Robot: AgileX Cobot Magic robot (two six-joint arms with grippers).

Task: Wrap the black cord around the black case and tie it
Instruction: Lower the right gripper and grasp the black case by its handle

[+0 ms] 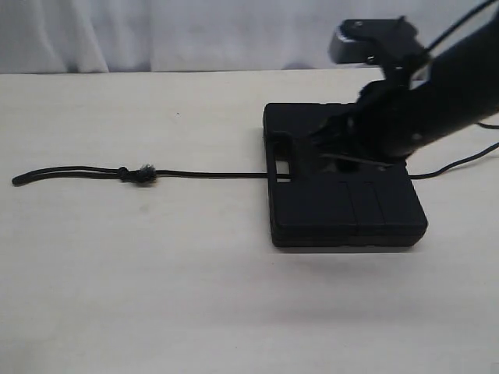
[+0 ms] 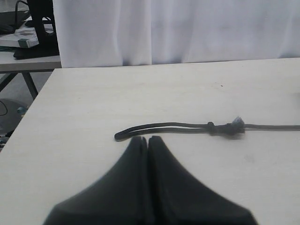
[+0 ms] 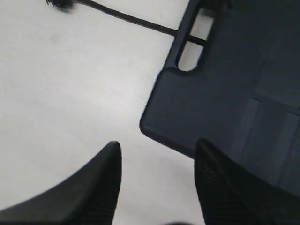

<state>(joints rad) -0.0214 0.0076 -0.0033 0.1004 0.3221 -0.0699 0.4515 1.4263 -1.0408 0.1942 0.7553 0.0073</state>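
The black case (image 1: 343, 204) is laid flat on the pale table (image 1: 195, 296), right of centre in the exterior view. The black cord (image 1: 210, 174) is stretched straight across the table. It runs from a doubled-back loop at far left, past a knot (image 1: 139, 174) with a greyish tuft, to the case's handle slot (image 3: 192, 47), which it is seen crossing. Beyond the slot its course is hidden by case and arm. A thin black line right of the case cannot be identified. The right gripper (image 3: 158, 144) is held over a case corner, fingers apart, nothing between them. The left gripper (image 2: 148, 140) is pressed together, empty, near the cord's looped end.
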